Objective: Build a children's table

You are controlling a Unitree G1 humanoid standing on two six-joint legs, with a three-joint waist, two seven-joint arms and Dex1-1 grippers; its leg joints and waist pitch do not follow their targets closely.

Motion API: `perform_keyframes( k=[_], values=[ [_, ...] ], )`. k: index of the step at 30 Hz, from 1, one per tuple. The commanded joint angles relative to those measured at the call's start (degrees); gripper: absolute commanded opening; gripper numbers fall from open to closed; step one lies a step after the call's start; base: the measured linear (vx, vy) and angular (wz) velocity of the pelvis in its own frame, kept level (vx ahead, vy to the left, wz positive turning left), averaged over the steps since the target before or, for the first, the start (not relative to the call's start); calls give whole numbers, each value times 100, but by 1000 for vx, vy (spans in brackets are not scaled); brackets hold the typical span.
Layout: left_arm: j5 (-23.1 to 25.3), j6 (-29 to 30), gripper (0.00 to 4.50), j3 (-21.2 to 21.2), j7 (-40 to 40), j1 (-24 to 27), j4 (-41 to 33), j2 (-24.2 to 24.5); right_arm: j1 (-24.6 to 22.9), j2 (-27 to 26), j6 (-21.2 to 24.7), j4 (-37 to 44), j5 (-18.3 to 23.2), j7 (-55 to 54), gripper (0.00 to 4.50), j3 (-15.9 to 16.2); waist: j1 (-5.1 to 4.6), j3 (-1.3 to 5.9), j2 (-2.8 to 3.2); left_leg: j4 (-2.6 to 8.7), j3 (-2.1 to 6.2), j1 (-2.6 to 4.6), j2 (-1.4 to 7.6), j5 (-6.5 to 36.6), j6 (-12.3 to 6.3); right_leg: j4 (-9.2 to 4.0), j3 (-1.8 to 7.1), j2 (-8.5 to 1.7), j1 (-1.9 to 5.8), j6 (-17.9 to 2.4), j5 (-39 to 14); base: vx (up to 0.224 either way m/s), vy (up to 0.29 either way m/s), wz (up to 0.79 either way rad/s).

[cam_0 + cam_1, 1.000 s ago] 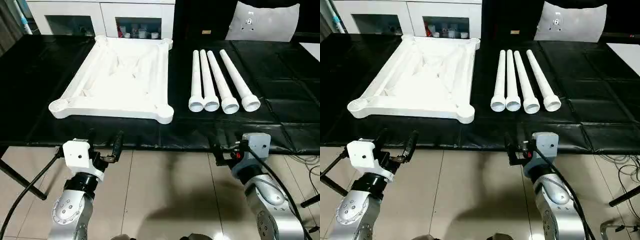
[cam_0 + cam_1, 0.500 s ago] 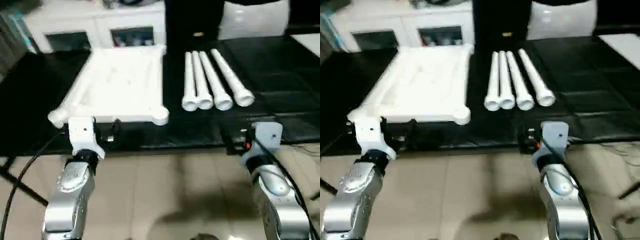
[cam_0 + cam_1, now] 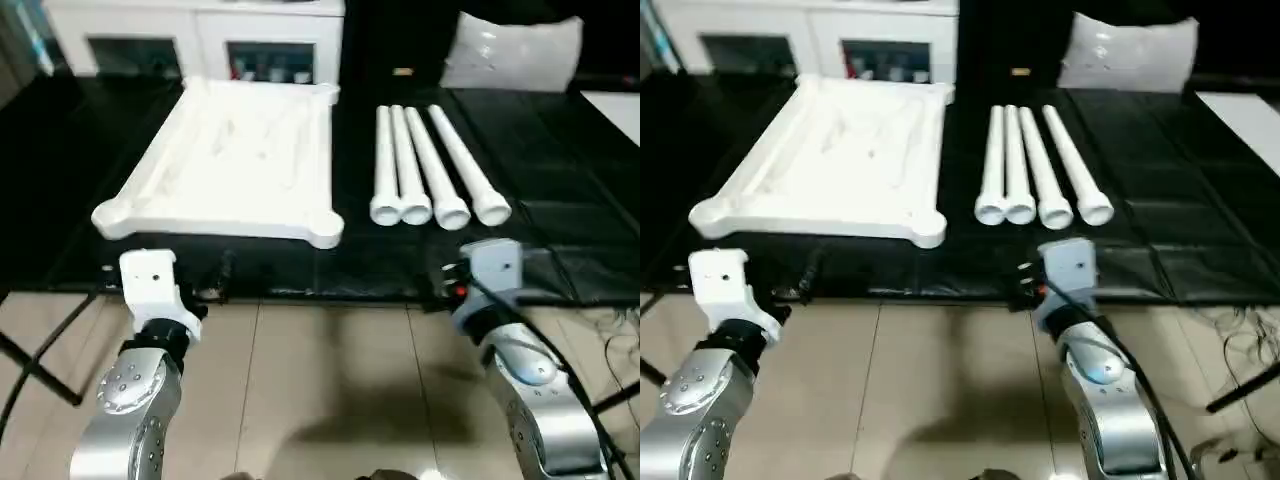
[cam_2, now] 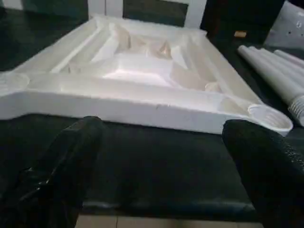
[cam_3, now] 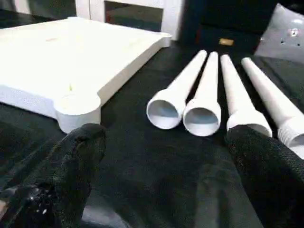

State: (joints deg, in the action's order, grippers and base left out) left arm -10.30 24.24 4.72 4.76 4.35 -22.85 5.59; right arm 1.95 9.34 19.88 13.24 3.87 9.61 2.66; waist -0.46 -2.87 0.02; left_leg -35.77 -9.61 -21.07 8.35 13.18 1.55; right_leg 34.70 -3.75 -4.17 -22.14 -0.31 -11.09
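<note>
Both grippers advancing to mat edge, jaws wide, empty. Right gripper (image 5: 161, 175) facing legs (image 5: 202, 102); left gripper (image 4: 161, 166) facing top (image 4: 142, 71). Approaching level, centring nearest leg.

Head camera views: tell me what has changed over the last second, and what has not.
Both grippers have come up and forward toward the near edge of the black table. The left gripper, open and empty, now faces the upturned table top; the right gripper, open and empty, faces the four legs. Nothing was grasped or released. The table top and legs lie as before; the overall shift is the camera's.
</note>
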Motion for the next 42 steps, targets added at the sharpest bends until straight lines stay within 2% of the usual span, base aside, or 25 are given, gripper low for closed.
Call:
perform_keyframes(
  k=[1, 2, 4, 8, 14, 17, 19, 21, 23, 24, 25, 26, 28, 29, 30, 31, 32, 33, 34, 35, 36, 37, 38, 39, 42],
  values=[
    [92, 133, 446, -206, 149, 38, -75, 127, -44, 59, 441, 31, 55, -89, 450, -177, 2, 153, 69, 581, 207, 9, 444, 1433, -115, -458, 340, -394, 180, -947, -1302, 0, 0, 0],
    [105, 128, 446, -214, 157, 43, -81, 141, -66, 72, 500, 39, 58, -77, 450, -180, -16, 144, 37, 591, 213, 23, 437, 1680, -53, -489, 338, -375, 173, -819, -1696, 0, 0, 0],
    [53, 54, 446, -162, 209, 81, -172, 153, -333, 168, 483, 150, 133, 118, 450, -216, -6, 169, 55, 582, 222, 26, 454, 1658, 56, -495, 357, -388, 180, -767, -1613, 0, 0, 0],
    [94, -57, 446, -104, 72, -18, -43, 72, -513, 134, 371, 430, 374, 207, 450, -358, -19, 201, -36, 566, 210, -3, 451, 1466, -81, -502, 353, -414, 206, -769, -1651, 0, 0, 0],
    [311, -136, 446, -189, -121, 82, -79, 32, -387, 101, 448, 340, 304, 179, 450, -278, -73, 183, -25, 559, 220, -5, 452, 1482, -86, -528, 352, -412, 166, -749, -1931, 0, 0, 0],
    [576, -454, 446, -250, -207, 149, -84, 72, -444, 59, 445, 414, 347, 199, 450, -236, -65, 187, -2, 572, 222, -11, 466, 1425, -89, -525, 353, -396, 172, -753, -1682, 0, 0, 0],
    [405, -445, 446, -256, 4, 141, -60, 106, -527, 27, 473, 484, 330, 177, 450, -175, -45, 195, 26, 581, 223, -2, 468, 1414, -63, -498, 351, -398, 183, -825, -1494, 0, 0, 0],
    [191, -347, 446, -209, 142, 145, -121, 98, -588, -38, 496, 543, 387, 146, 450, -188, -33, 170, 11, 599, 224, -6, 465, 1514, -33, -499, 354, -399, 175, -843, -1567, 0, 0, 0],
    [151, -346, 446, -155, 134, 126, -190, 100, -604, -100, 560, 581, 433, 104, 450, -207, -31, 156, 31, 611, 231, 40, 465, 1884, 48, -512, 347, -406, 174, -798, -1920, 0, 0, 0],
    [155, -341, 446, -131, 116, 109, -201, 102, -601, -116, 589, 600, 447, 103, 450, -201, -35, 134, 74, 623, 244, 77, 461, 2178, 110, -527, 340, -408, 165, -749, -2206, 0, 0, 0],
    [132, -343, 446, -85, 120, 86, -196, 96, -605, -116, 607, 654, 447, 138, 450, -148, -83, 97, 93, 636, 276, 177, 430, 2924, 198, -596, 288, -373, 141, -542, -3033, 0, 0, 0],
    [103, -355, 446, -61, 139, 85, -186, 91, -619, -105, 605, 697, 437, 168, 450, -103, -113, 67, 69, 636, 273, 223, 417, 3203, 195, -645, 250, -340, 119, -461, -3381, 0, 0, 0],
    [126, -394, 446, -73, 178, 90, -153, 127, -682, -125, 630, 813, 494, 203, 450, -84, -156, 42, 91, 598, 265, 354, 361, 3568, 123, -763, 154, -290, 134, -265, -4136, 0, 0, 0],
    [119, -412, 446, -76, 210, 88, -137, 137, -723, -160, 647, 875, 532, 185, 450, -104, -196, -10, 81, 558, 247, 461, 327, 3714, 72, -860, 83, -258, 89, -184, -4500, 0, 0, 0],
    [116, -413, 446, -76, 213, 87, -136, 136, -726, -164, 648, 880, 535, 181, 450, -107, -214, -16, 127, 563, 260, 468, 317, 3685, 63, -866, 66, -264, 132, -163, -4500, 0, 0, 0],
    [96, -412, 446, -72, 226, 82, -132, 131, -740, -184, 651, 897, 543, 160, 450, -124, -240, -10, 130, 606, 259, 443, 322, 3581, 36, -857, 93, -272, 217, -214, -4271, 64, 4, -3],
    [55, -424, 446, -81, 272, 57, -120, 151, -772, -257, 664, 918, 563, 90, 450, -195, -250, -4, 156, 632, 250, 468, 334, 3515, 7, -827, 130, -268, 242, -349, -4050, 64, 4, -3],
    [46, -407, 446, -74, 273, 47, -131, 160, -791, -300, 696, 926, 587, 50, 450, -235, -259, 49, 159, 656, 231, 427, 331, 3255, -51, -776, 191, -277, 339, -555, -3711, 91, -1, 1],
    [33, -383, 446, -67, 273, 38, -153, 165, -815, -336, 729, 934, 606, 9, 450, -274, -257, 73, 159, 670, 217, 389, 328, 3047, -102, -748, 218, -276, 401, -676, -3474, 108, -2, 3],
    [29, -377, 446, -66, 274, 37, -162, 165, -822, -342, 735, 937, 607, -2, 450, -282, -252, 117, 176, 661, 178, 409, 320, 2806, -181, -724, 242, -262, 440, -921, -3144, 108, -2, 3],
    [5, -363, 446, -66, 281, 33, -181, 162, -840, -343, 742, 944, 608, -19, 450, -294, -246, 129, 174, 665, 170, 361, 319, 2586, -243, -687, 262, -258, 498, -1065, -2857, 92, -1, 0],
    [-6, -347, 446, -70, 277, 22, -193, 159, -871, -329, 733, 958, 610, -16, 450, -297, -234, 161, 173, 645, 143, 230, 282, 2042, -390, -650, 277, -253, 649, -1259, -2427, 115, 3, 1],
    [-6, -347, 446, -70, 277, 22, -193, 159, -871, -329, 733, 958, 610, -16, 450, -297, -212, 221, 211, 579, 89, 255, 227, 1538, -543, -638, 294, -252, 709, -1432, -1987, 115, 3, 1],
    [-38, -351, 446, -89, 304, -29, -145, 152, -913, -297, 726, 993, 599, -29, 450, -316, -197, 265, 246, 525, 82, 189, 176, 1031, -705, -598, 303, -235, 831, -1572, -1594, 141, 7, 5],
    [-52, -411, 446, -141, 379, -138, 7, 153, -924, -283, 740, 1058, 605, -79, 450, -401, -194, 326, 292, 489, 106, 251, 147, 299, -1071, -487, 234, -143, 870, -1646, -854, 149, 16, 6]
  ],
)
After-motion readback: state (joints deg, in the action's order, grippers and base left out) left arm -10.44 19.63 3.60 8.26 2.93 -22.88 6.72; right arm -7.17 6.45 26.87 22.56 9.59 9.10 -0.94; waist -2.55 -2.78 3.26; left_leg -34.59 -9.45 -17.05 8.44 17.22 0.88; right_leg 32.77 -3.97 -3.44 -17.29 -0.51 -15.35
